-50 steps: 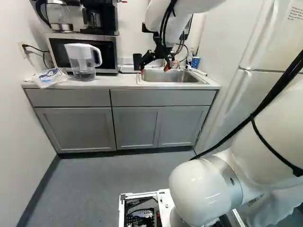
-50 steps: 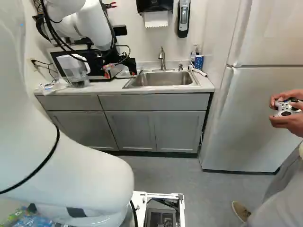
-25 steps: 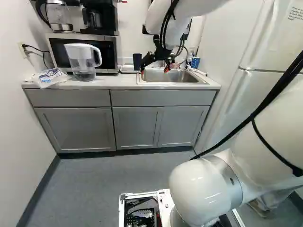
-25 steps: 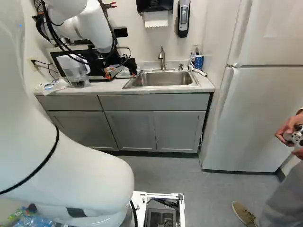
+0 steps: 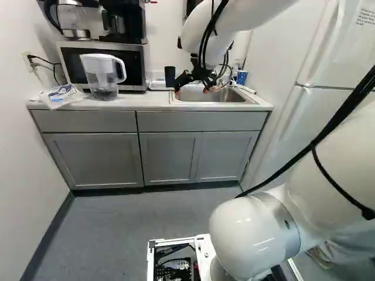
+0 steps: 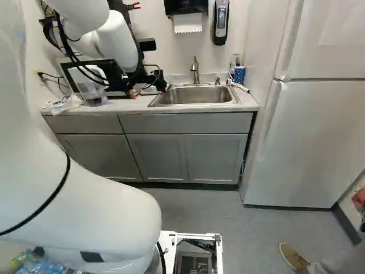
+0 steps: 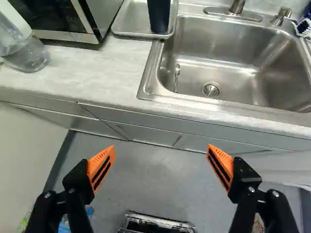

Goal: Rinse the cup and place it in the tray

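Evidently | gripper [image 5: 191, 90]: hung near the sink [image 7: 214, 39], fingers spread wide | dark cup [image 7: 159, 17]: stood upright on the tray [image 7: 133, 20] | tray: lay between microwave [image 7: 65, 35] and sink

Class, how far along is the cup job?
Placing looks done: the dark cup stands in the tray beside the sink. The open hand holds nothing. Whether the cup was rinsed, I cannot tell; if so, probably only moving the hand away is left.
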Controlling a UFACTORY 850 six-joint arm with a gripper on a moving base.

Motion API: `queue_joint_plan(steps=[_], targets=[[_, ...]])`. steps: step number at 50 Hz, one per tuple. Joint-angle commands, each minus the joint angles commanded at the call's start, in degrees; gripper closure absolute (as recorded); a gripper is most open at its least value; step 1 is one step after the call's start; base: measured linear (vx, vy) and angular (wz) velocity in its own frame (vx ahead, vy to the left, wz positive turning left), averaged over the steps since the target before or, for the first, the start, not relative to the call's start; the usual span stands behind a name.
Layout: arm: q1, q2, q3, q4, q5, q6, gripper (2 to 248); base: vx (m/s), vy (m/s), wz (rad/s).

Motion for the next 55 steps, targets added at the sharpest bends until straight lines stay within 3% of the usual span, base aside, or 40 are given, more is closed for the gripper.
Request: queue_joint_plan(steps=[28,55], targets=[[-1.37,0.59,7.88,-0.03,12.33,0.26,3,0.000,0.000,0.000],[-3.24,1.40,18.60,-0.08,29.12,0.60,3,0.000,0.000,0.000]])
